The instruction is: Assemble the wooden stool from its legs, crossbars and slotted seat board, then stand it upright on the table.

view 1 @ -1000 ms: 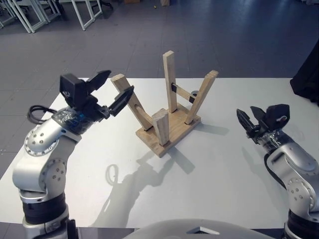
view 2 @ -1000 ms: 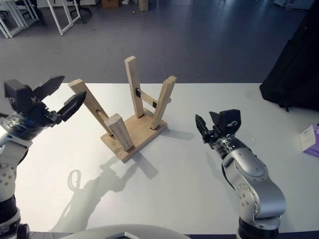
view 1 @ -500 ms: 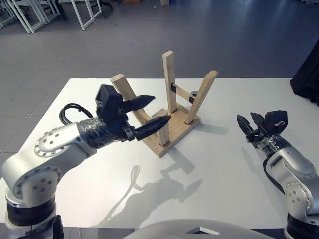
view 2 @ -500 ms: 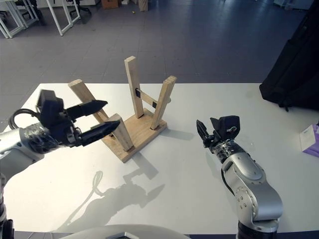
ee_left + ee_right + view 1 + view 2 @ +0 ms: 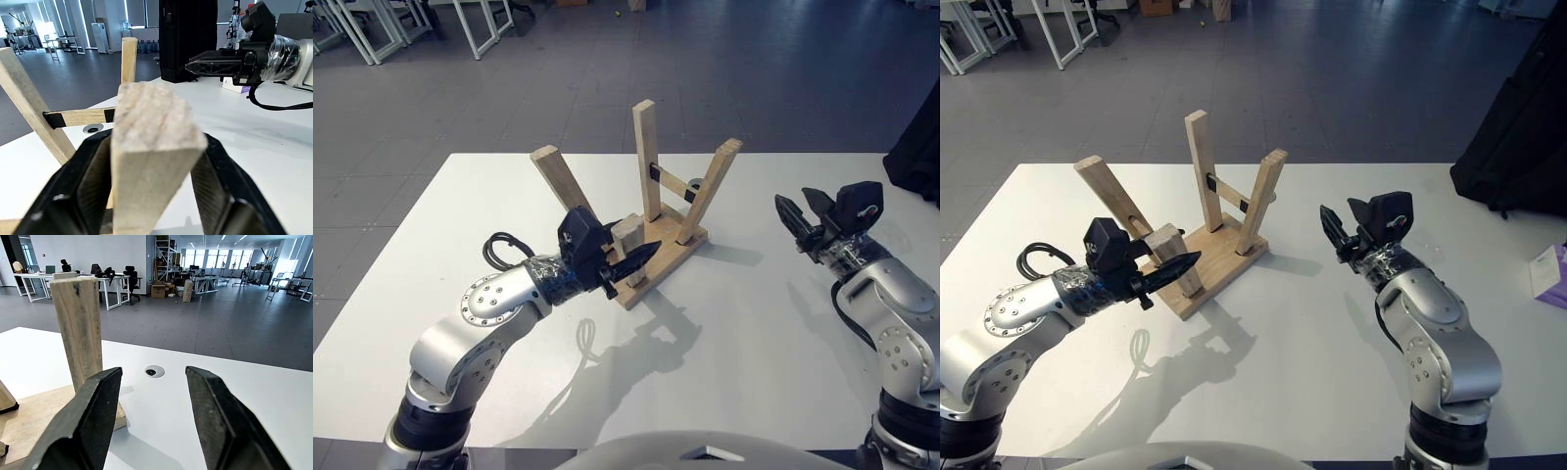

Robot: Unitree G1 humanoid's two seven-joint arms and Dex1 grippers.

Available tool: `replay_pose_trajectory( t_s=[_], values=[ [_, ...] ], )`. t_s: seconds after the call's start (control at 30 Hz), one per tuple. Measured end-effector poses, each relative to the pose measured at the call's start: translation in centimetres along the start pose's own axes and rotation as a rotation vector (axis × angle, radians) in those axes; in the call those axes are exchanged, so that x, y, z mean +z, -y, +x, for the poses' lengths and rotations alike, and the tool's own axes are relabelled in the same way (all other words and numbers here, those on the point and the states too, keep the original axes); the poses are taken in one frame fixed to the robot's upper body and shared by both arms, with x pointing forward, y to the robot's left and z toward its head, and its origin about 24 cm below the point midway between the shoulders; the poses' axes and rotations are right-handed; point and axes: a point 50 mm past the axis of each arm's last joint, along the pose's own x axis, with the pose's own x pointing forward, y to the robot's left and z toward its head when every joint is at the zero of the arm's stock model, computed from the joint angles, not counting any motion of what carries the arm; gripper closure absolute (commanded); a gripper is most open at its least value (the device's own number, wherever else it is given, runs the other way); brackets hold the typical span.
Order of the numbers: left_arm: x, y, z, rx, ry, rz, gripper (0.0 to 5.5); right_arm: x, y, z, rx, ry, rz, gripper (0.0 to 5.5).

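Note:
The wooden stool stands upside down mid-table, its seat board (image 5: 671, 257) flat on the white top. Three long legs point up: a leaning left one (image 5: 563, 181), a tall back one (image 5: 646, 157) and a right one (image 5: 715, 186), with a crossbar (image 5: 674, 183) joining the last two. My left gripper (image 5: 628, 253) is closing on the short front leg (image 5: 628, 233), with one finger on each side. To the right of the stool, my right gripper (image 5: 803, 211) hangs open above the table, and the right leg (image 5: 78, 328) stands beyond its fingers (image 5: 93, 416).
A round cable grommet (image 5: 154, 371) sits in the table behind the stool. A black bag (image 5: 1518, 127) stands on the table's back right part, and a small purple box (image 5: 1552, 274) lies near the right edge. Bare table (image 5: 724, 343) spreads in front.
My left arm swung from the table's left side rightward and down to the stool, and its fingers are closing around the front leg. The right gripper rose slightly and stayed open.

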Motion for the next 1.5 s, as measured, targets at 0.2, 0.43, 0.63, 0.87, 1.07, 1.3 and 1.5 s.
replay_pose_trajectory(
  t_s=[0.2,0.43,0.63,0.87,1.07,1.3,1.5],
  values=[
    [-0.4,-2.4,-1.7,-0.144,-0.01,0.05,4.25,0.4,1.5,-0.1,0.162,-0.044,0.027,3.13],
    [-0.1,-5.3,-2.5,-0.376,-0.02,0.063,4.25,0.5,1.6,-3.1,0.744,-0.268,0.114,3.13],
    [0.9,-7.4,-2.0,-0.475,-0.056,0.099,4.25,1.8,2.4,-2.2,0.856,-0.305,0.017,3.13],
    [1.3,-8.7,-1.9,-0.511,-0.075,0.118,4.25,4.0,3.3,0.6,0.894,-0.261,-0.12,3.13],
    [1.5,-9.2,-1.7,-0.53,-0.078,0.126,4.25,3.5,2.1,3.9,0.971,-0.237,-0.131,3.13],
    [1.4,-9.3,-1.3,-0.549,-0.077,0.138,4.25,4.3,0.4,5.7,1.042,-0.193,-0.13,3.13],
    [1.2,-9.2,-1.1,-0.553,-0.076,0.141,4.26,3.7,-0.9,5.4,1.12,-0.227,-0.037,4.0]
  ],
)
